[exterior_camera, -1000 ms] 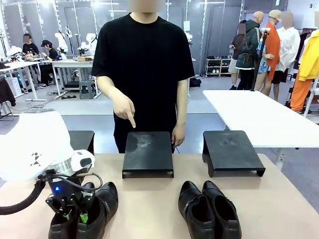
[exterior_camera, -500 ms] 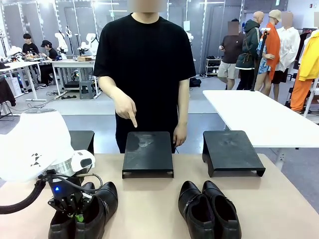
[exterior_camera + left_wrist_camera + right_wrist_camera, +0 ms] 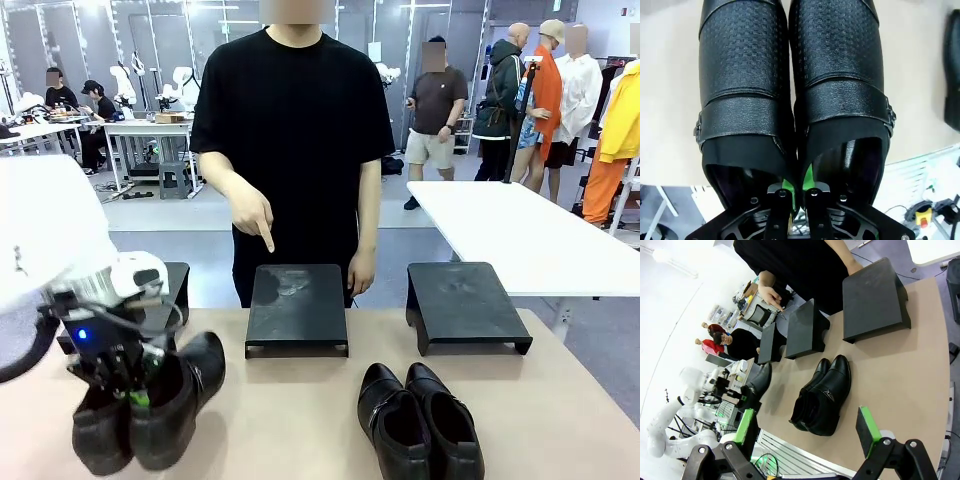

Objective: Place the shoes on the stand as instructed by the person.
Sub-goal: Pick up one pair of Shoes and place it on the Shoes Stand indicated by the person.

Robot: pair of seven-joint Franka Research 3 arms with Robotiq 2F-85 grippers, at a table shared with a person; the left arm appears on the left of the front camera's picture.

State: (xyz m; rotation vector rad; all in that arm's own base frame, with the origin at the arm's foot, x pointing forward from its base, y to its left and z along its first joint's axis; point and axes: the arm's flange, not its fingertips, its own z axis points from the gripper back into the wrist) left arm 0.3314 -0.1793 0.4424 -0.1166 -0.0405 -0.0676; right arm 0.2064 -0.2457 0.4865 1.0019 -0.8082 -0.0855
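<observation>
Bright light comes from above. The shoes (image 3: 182,398) held in my left tool (image 3: 137,397) look blurry. My right wrist picture bends at the edges and glows white.

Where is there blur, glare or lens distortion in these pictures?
Front view: white left arm overexposed, strap shoes slightly blurred. Left wrist view: sharp, soft sheen on leather. Right wrist view: wide-angle bending, washed-out white at picture left.
</observation>
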